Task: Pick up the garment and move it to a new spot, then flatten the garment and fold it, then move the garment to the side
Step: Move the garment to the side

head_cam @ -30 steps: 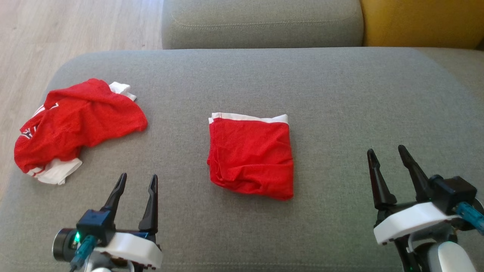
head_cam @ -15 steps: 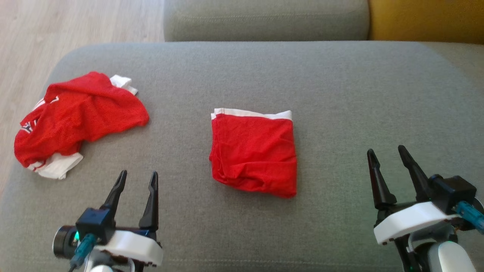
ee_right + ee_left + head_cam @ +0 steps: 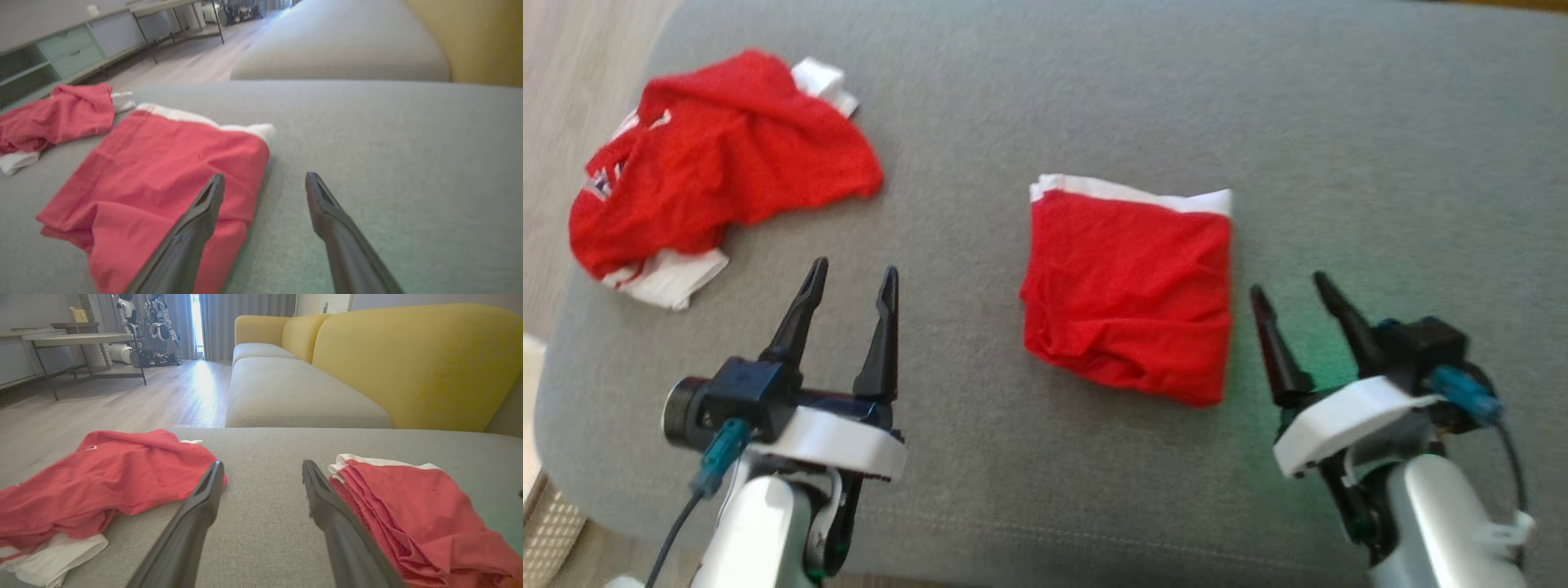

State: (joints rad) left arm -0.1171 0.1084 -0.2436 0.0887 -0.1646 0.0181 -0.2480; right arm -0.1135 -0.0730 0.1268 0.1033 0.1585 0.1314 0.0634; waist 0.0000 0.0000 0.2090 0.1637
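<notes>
A folded red garment (image 3: 1131,286) with a white band along its far edge lies in the middle of the grey sofa cushion (image 3: 1029,106); the left wrist view has the garment (image 3: 412,514) to the right of the fingers, the right wrist view has the garment (image 3: 163,171) to the left. My right gripper (image 3: 1290,286) stands open just right of its near right corner, nothing between the fingers. My left gripper (image 3: 854,273) stands open over bare cushion, left of the garment, empty.
A crumpled red and white garment (image 3: 711,163) lies at the cushion's far left, near the edge above the wooden floor (image 3: 572,65). Beyond the cushion are another grey seat (image 3: 294,392) and a yellow backrest (image 3: 416,359). A table (image 3: 81,339) stands on the floor.
The head camera has tilted down and closer, so the whole scene shifted. Both grippers have moved forward; the right one now stands close beside the folded garment.
</notes>
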